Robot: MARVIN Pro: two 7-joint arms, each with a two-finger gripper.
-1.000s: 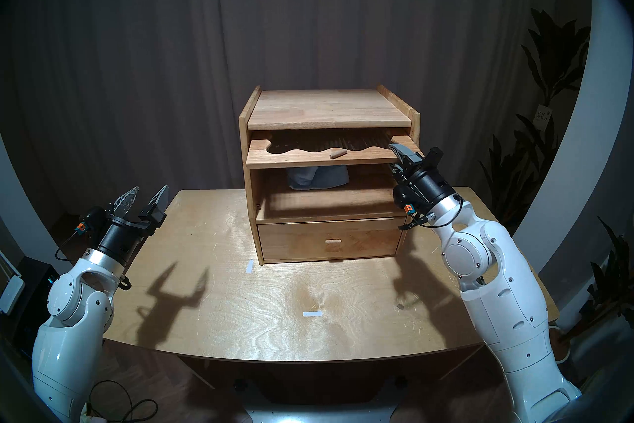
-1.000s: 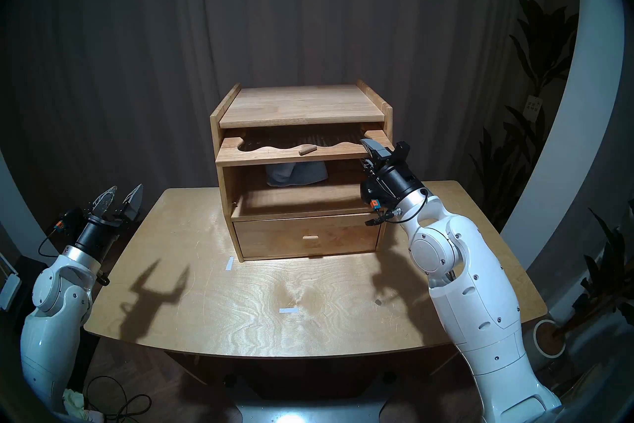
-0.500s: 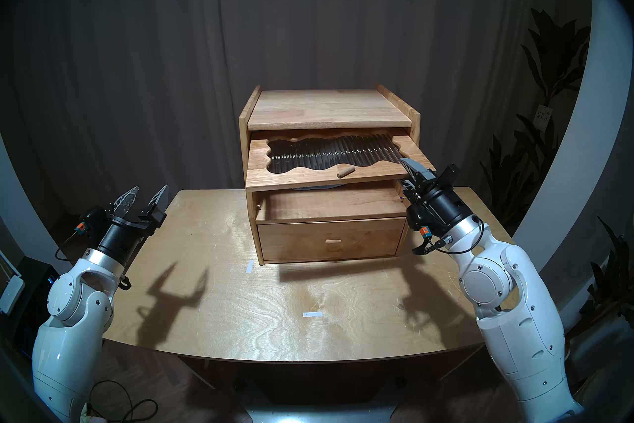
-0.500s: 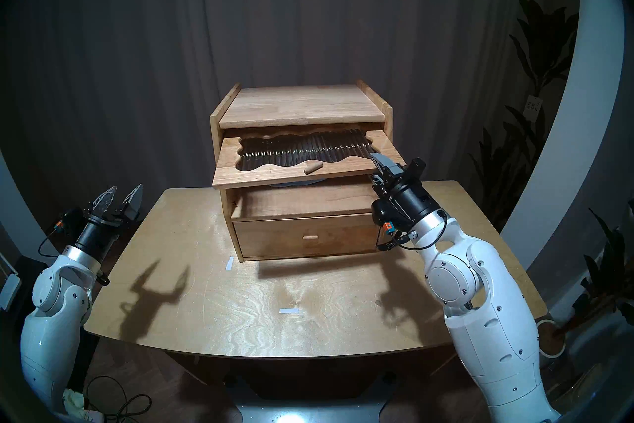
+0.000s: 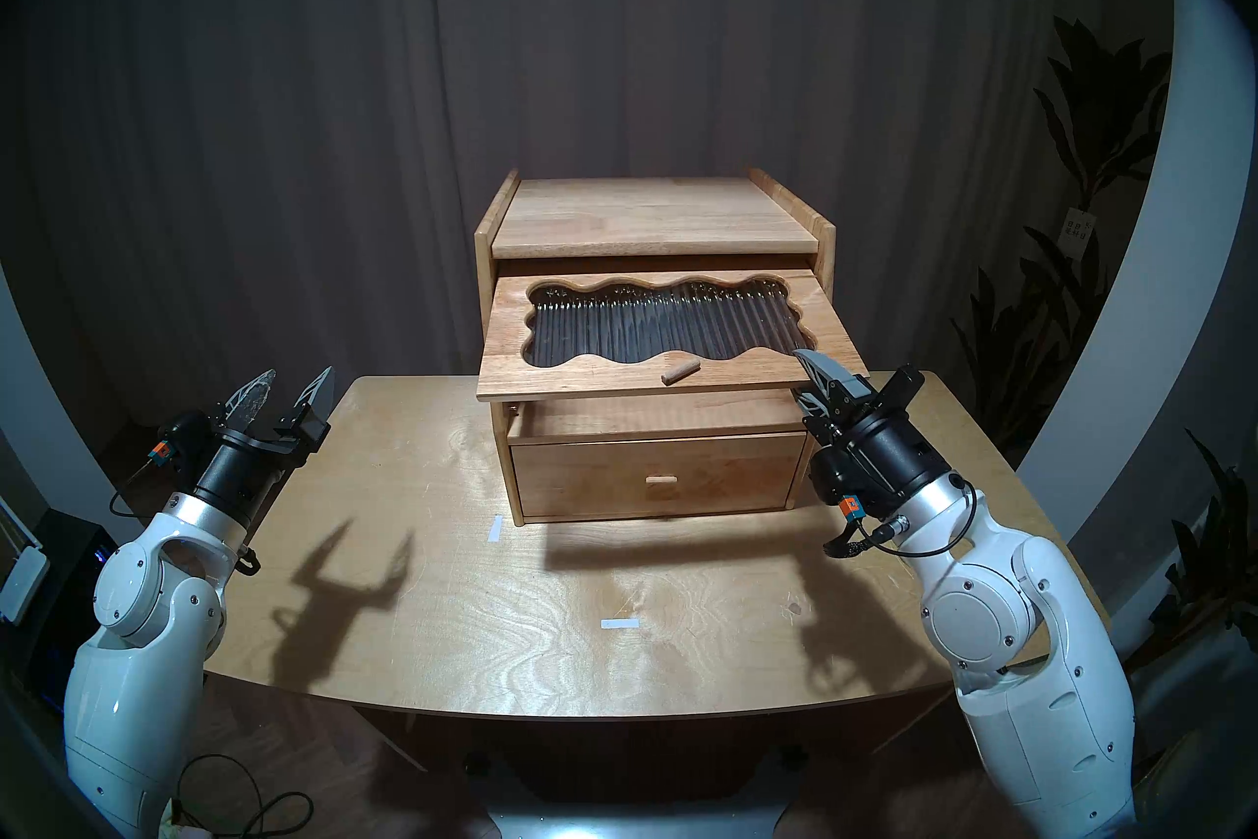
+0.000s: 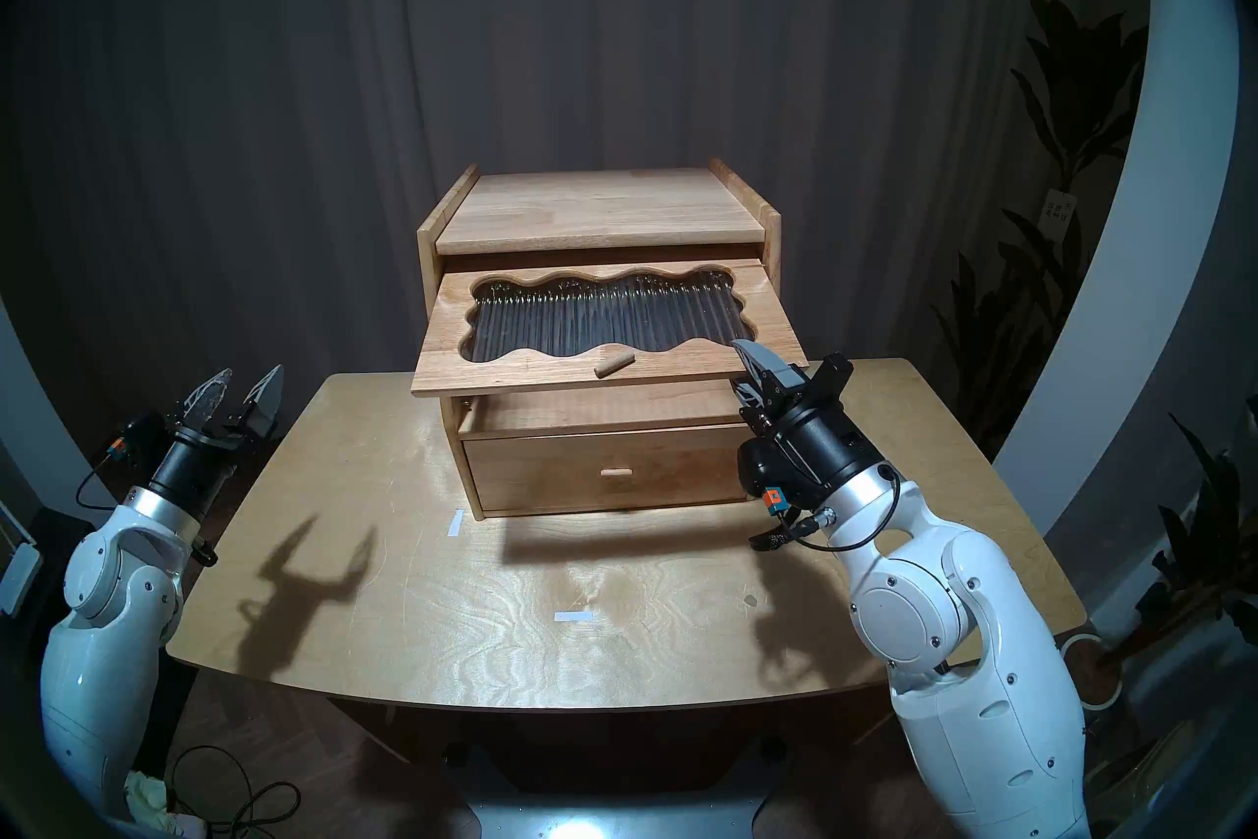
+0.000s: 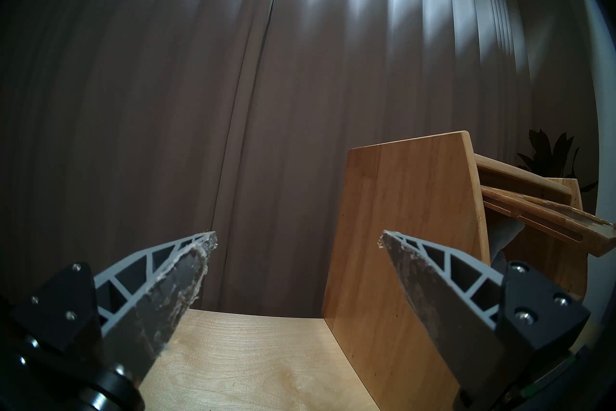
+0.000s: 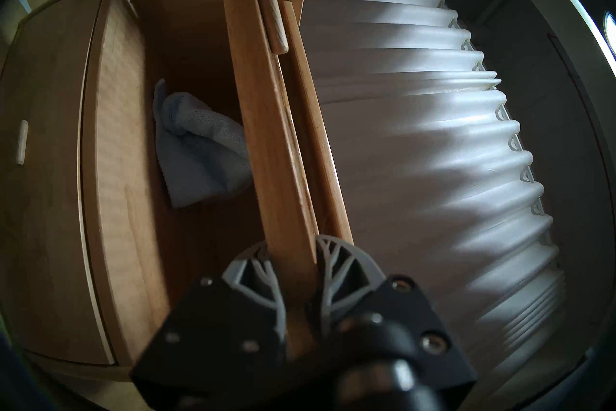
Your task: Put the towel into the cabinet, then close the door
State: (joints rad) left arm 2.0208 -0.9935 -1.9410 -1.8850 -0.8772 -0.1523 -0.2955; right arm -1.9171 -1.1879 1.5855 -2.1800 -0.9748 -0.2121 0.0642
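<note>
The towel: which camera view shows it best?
The right wrist view: the towel lies plainly visible inside the cabinet. The left wrist view shows only a grey sliver under the door. In both head views the lowered door hides it.

Staged room, prob a robot lab/studio dressed like a home. Floor-to-ceiling grey-brown curtain [image 5: 613,34] closes off whole back wall, hooks on a ceiling rail seen in right wrist view. Bare plywood table [image 5: 544,626] w/ white tape markers [image 5: 620,623]. Potted plants [image 5: 1089,150] at right, one w/ paper tag. Loose cables [image 5: 252,810] on dark wood floor by left arm base
</note>
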